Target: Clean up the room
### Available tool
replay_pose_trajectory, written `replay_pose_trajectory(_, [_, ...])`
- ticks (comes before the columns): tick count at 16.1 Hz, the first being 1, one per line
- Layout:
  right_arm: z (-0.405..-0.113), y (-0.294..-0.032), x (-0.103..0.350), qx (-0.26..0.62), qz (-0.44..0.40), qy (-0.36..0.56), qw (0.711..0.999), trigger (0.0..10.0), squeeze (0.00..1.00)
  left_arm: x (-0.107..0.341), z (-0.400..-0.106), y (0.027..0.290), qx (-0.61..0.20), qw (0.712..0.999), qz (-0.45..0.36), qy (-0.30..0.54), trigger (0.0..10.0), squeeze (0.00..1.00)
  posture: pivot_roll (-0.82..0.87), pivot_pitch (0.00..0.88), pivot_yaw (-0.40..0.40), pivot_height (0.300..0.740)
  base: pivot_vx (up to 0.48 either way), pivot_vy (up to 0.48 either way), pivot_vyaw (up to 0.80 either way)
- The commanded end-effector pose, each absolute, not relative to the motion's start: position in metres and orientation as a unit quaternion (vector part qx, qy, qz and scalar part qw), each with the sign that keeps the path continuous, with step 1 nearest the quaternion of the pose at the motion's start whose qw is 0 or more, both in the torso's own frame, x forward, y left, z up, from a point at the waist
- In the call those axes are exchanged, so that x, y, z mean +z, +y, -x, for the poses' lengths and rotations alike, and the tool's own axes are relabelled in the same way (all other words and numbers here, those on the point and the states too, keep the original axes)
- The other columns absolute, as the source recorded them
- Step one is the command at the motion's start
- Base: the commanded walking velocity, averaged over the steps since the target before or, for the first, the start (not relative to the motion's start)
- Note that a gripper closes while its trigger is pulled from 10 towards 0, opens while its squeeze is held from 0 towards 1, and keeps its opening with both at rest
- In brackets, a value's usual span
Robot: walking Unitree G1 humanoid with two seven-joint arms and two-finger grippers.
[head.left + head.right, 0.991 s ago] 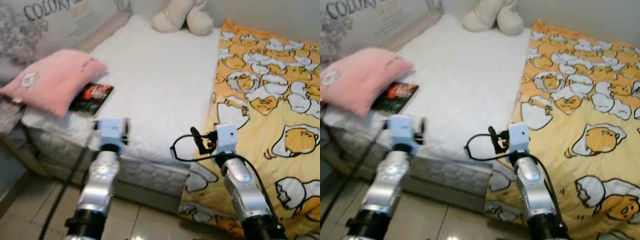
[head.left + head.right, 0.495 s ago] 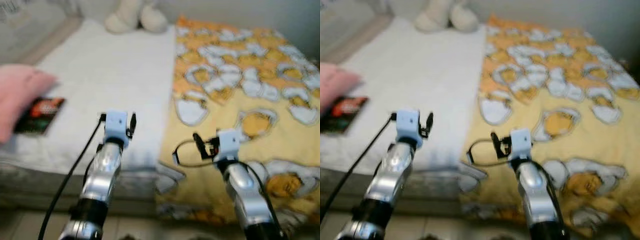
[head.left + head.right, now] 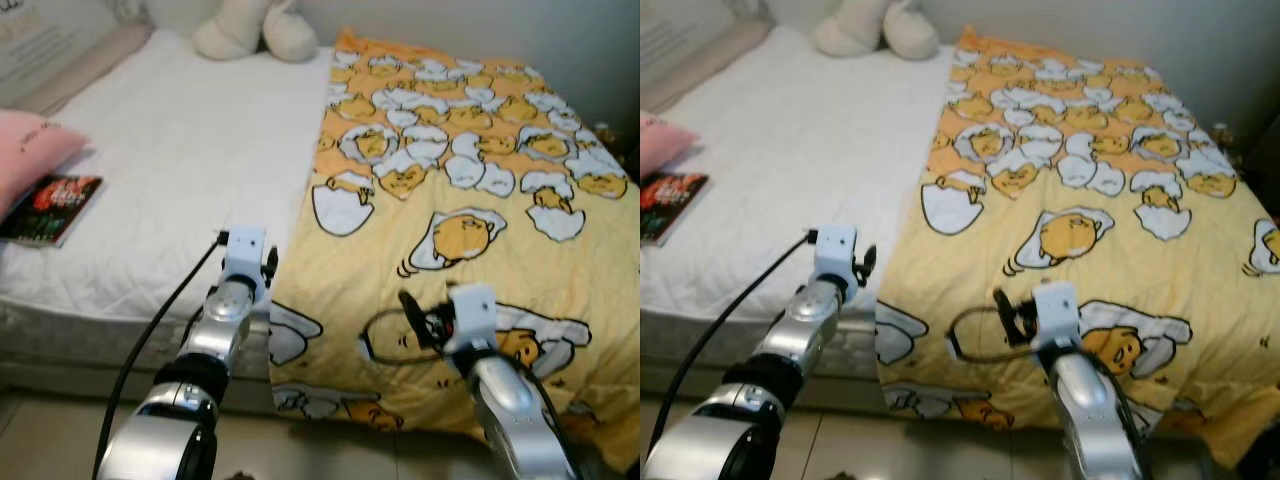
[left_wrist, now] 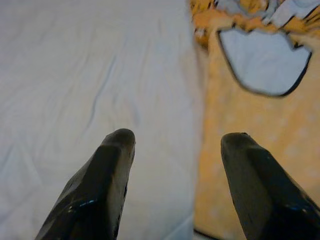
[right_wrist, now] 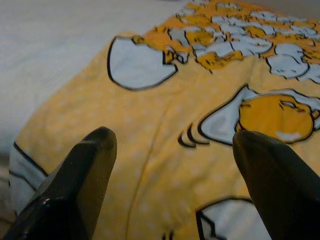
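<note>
Bed (image 3: 180, 170) with a white sheet occupies the left and centre of the head views. Yellow blanket (image 3: 470, 200), printed with egg-yolk cartoon figures, covers the robot's-right portion of the bed and hangs over the near edge toward the floor (image 3: 40, 440). Its left border runs lengthwise down the bed, beside the bare white sheet.

Pink pillow (image 3: 25, 150) sits at the far left edge of the bed. A book (image 3: 50, 208) with a dark red cover lies flat on the sheet, just beside the pillow, partly tucked under it. Cream plush toy (image 3: 255, 30) rests at the head of the bed against the wall.

Left claw (image 4: 177, 145): fingers spread apart, gripping nothing, held over the near edge of the bed where the white sheet meets the blanket border. Left arm (image 3: 215, 330) reaches forward with a black cable trailing from it.

Right claw (image 5: 172, 145): fingers wide apart, empty, hovering over the yellow blanket near its front part. Right arm (image 3: 490, 370) carries a looped black cable at the wrist.
</note>
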State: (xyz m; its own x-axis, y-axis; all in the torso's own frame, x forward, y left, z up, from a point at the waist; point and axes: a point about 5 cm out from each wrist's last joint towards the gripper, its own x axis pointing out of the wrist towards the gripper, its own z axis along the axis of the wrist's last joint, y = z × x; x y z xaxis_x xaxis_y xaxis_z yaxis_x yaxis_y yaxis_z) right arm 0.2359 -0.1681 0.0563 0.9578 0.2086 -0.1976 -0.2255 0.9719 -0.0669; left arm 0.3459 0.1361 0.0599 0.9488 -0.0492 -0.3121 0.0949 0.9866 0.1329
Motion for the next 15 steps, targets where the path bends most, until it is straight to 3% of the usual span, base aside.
replay_pose_trajectory(1, [-0.226,-0.172,0.062,0.115,0.051,0.097,0.987,10.0,0.00,0.068,-0.354,0.135,-0.039,0.985,-0.081,0.150,10.0,0.00,-0.18,0.043,-0.066,0.740,0.000,0.000,0.00])
replay_pose_trajectory(4, [-0.186,-0.189,0.067,0.114,0.067,0.125,0.983,10.0,0.00,0.076,-0.362,0.145,-0.001,0.986,-0.079,0.145,10.0,0.00,-0.27,0.119,-0.098,0.740,0.000,0.000,0.00])
replay_pose_trajectory(8, [-0.146,-0.189,0.075,0.128,0.065,0.160,0.977,10.0,0.00,0.081,-0.365,0.149,-0.007,0.988,-0.085,0.128,10.0,0.00,-0.33,0.208,-0.127,0.740,0.000,0.000,0.00])
replay_pose_trajectory(15, [-0.120,-0.188,0.086,0.135,0.061,0.197,0.969,10.0,0.00,0.068,-0.358,0.141,-0.041,0.985,-0.061,0.158,10.0,0.00,-0.36,0.263,-0.153,0.740,0.000,0.000,0.00])
